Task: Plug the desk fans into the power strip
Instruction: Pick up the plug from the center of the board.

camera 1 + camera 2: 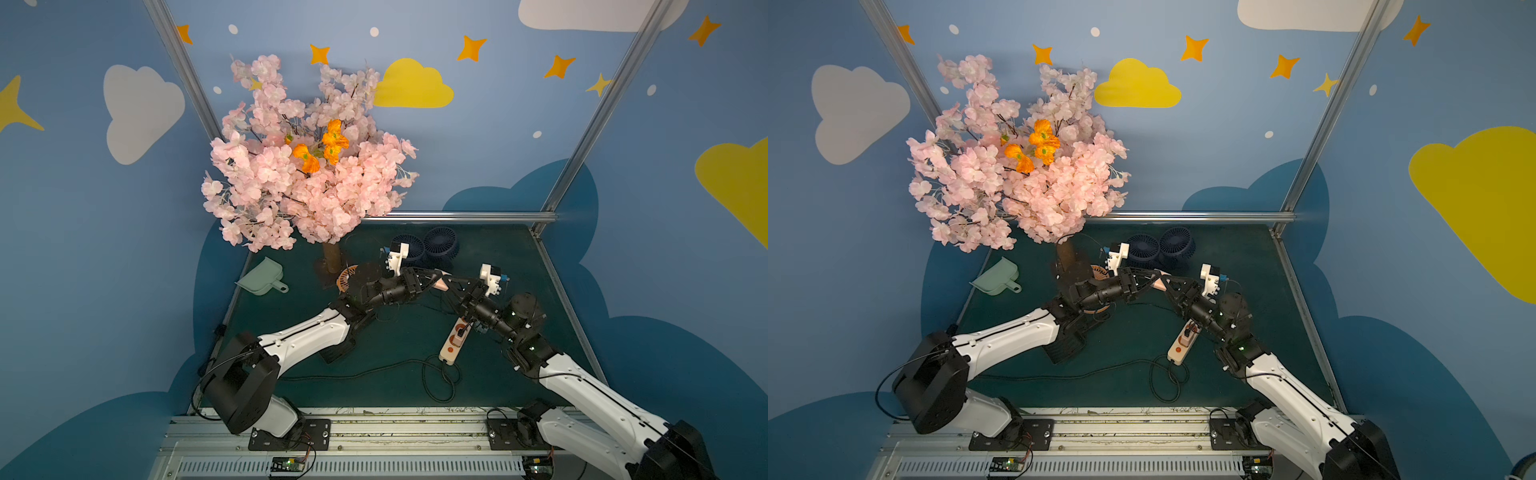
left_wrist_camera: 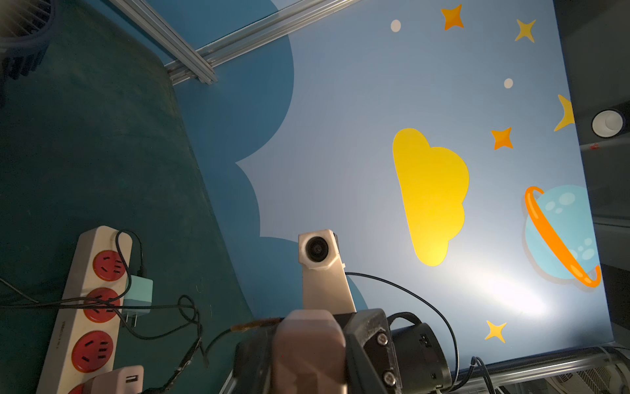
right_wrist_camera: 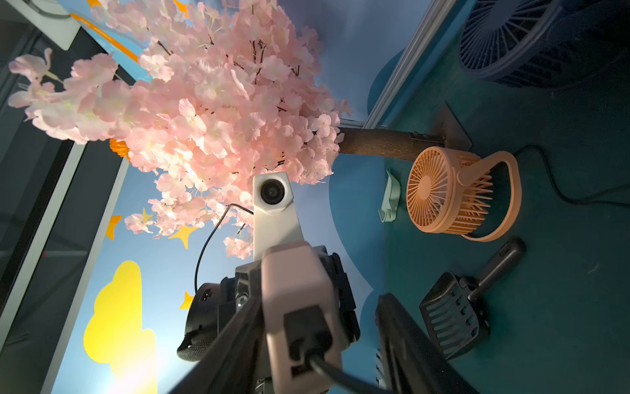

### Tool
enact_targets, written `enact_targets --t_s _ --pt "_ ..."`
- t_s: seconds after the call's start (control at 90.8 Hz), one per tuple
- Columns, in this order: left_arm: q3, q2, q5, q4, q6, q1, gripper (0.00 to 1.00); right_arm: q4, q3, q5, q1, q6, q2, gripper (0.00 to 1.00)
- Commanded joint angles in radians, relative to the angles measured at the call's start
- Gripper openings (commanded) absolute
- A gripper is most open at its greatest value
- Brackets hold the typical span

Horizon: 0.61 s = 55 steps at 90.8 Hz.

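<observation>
Both arms meet above the middle of the mat around a pink USB plug adapter (image 1: pixel 441 283) (image 3: pixel 300 307) with a black cable. My left gripper (image 1: pixel 437 277) (image 2: pixel 306 361) is shut on it. My right gripper (image 1: pixel 448 286) (image 3: pixel 320 351) faces it, open. One of its fingers (image 3: pixel 235 337) lies along the adapter and the other (image 3: pixel 409 341) stands clear of it. The peach-orange desk fan (image 3: pixel 456 194) stands by the tree trunk, mostly hidden behind my left arm in a top view (image 1: pixel 345 275). The cream power strip (image 1: pixel 451 347) (image 1: pixel 1181 345) (image 2: pixel 99 273) lies below my right wrist.
A second pinkish adapter (image 2: pixel 119 378) sits on the strip, and a mint adapter (image 2: pixel 138 293) lies beside it. Loose black cord (image 1: pixel 440 374) loops near the front. Two dark blue fans (image 1: pixel 432 245) stand at the back, near the blossom tree (image 1: pixel 303 174). Mint dustpan (image 1: pixel 262 276), black scoop (image 3: pixel 453 314).
</observation>
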Motion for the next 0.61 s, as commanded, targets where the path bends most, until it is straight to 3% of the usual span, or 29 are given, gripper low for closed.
enact_targets --t_s 0.0,0.209,0.595 --pt "0.02 0.013 0.026 0.074 -0.017 -0.003 0.11 0.115 -0.003 -0.031 -0.022 -0.034 -0.031 0.5" --pt "0.053 0.044 0.08 0.1 -0.015 -0.003 0.11 0.13 0.007 -0.092 -0.037 -0.043 -0.033 0.39" --pt "0.067 0.091 0.119 0.153 -0.034 -0.013 0.11 0.183 0.01 -0.158 -0.039 -0.065 -0.038 0.32"
